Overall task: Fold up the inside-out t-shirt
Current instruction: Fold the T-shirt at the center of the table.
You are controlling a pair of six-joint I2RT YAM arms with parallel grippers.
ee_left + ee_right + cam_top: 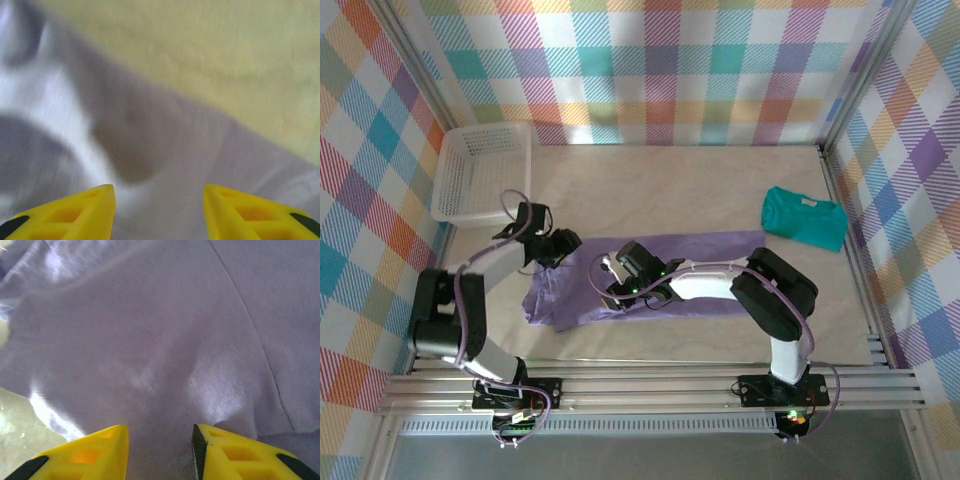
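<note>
The inside-out t-shirt [700, 262] is a lavender strip lying flat across the middle of the table, bunched at its left end. My left gripper [558, 247] hovers over that left end. In the left wrist view its yellow fingers [95, 207] stand apart over blurred lavender cloth [165, 145], and the left gripper [157, 189] is open with nothing between them. My right gripper [613, 273] sits over the shirt's left-middle part. In the right wrist view the right gripper [159, 429] is open just above smooth cloth [150, 340], beside a seam [250, 330].
A white basket [480, 170] stands at the far left against the wall. A smaller folded teal t-shirt [805, 217] lies at the right. Checked walls enclose the table on three sides. Bare beige tabletop [660, 180] lies behind the shirt.
</note>
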